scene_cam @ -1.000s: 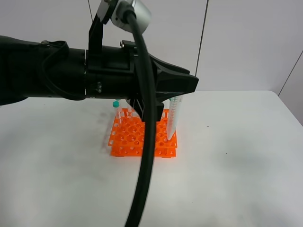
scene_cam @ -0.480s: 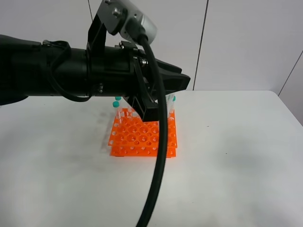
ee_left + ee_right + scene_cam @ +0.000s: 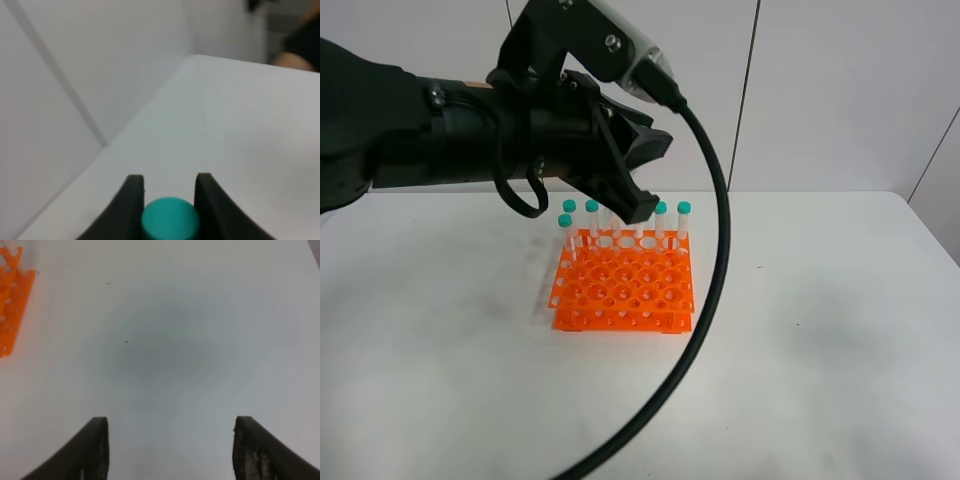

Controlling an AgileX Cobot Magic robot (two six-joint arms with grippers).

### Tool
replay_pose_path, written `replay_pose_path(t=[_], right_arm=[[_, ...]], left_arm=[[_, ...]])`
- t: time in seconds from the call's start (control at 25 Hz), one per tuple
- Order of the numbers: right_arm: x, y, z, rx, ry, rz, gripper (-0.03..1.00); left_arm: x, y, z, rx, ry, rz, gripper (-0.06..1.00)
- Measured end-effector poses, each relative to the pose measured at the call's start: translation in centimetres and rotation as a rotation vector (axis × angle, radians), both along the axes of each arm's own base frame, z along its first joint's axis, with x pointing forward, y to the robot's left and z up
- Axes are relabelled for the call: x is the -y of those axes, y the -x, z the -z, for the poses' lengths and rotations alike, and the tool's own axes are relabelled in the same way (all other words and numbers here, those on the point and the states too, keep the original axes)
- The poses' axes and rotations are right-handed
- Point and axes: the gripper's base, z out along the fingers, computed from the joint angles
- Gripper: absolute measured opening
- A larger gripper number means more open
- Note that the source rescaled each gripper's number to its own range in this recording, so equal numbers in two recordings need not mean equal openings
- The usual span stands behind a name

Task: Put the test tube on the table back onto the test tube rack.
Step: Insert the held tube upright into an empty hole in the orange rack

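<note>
The orange test tube rack (image 3: 620, 290) stands mid-table on the white table (image 3: 820, 330). Several teal-capped test tubes stand upright in its far row. The rightmost test tube (image 3: 683, 225) stands free in the far right corner hole. My left gripper (image 3: 638, 208) hovers over the middle of that row and hides some tubes. In the left wrist view its fingers (image 3: 167, 177) stand a cap's width apart, with a teal cap (image 3: 170, 220) showing between them. My right gripper (image 3: 171, 420) is wide open and empty over bare table.
The rack's edge (image 3: 10, 300) shows at the side of the right wrist view. A thick black cable (image 3: 705, 300) hangs from the left arm in front of the rack. White wall panels stand behind the table.
The left gripper moved the tube to the left above the rack. The tube now is still in the gripper.
</note>
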Motion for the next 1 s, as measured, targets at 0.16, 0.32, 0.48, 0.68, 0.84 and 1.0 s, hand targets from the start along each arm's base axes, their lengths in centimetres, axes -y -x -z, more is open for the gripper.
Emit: replay_pose_path(t=[0.16,0.32,0.48,0.68,0.84,1.0], right_arm=[[0.0,0.0,0.0,0.000,0.000,0.000,0.74],[0.0,0.0,0.0,0.000,0.000,0.000,0.74],[0.0,0.0,0.0,0.000,0.000,0.000,0.74],[0.0,0.0,0.0,0.000,0.000,0.000,0.74],[0.0,0.0,0.0,0.000,0.000,0.000,0.74],[0.0,0.0,0.0,0.000,0.000,0.000,0.74]], left_arm=[[-1.0,-0.9,0.3,-0.001,0.106,-0.086,0.00],[-2.7,-3.0,1.0,-0.057,0.200,-0.167,0.00],[-3.8,-5.2,2.7,-0.103,0.243,-0.229,0.00],[-4.2,-7.4,5.2,-0.137,0.293,-0.274,0.00],[-3.8,-8.2,6.7,-0.075,0.333,-0.245,0.00],[-4.3,-8.0,9.2,-0.042,0.373,-0.233,0.00]])
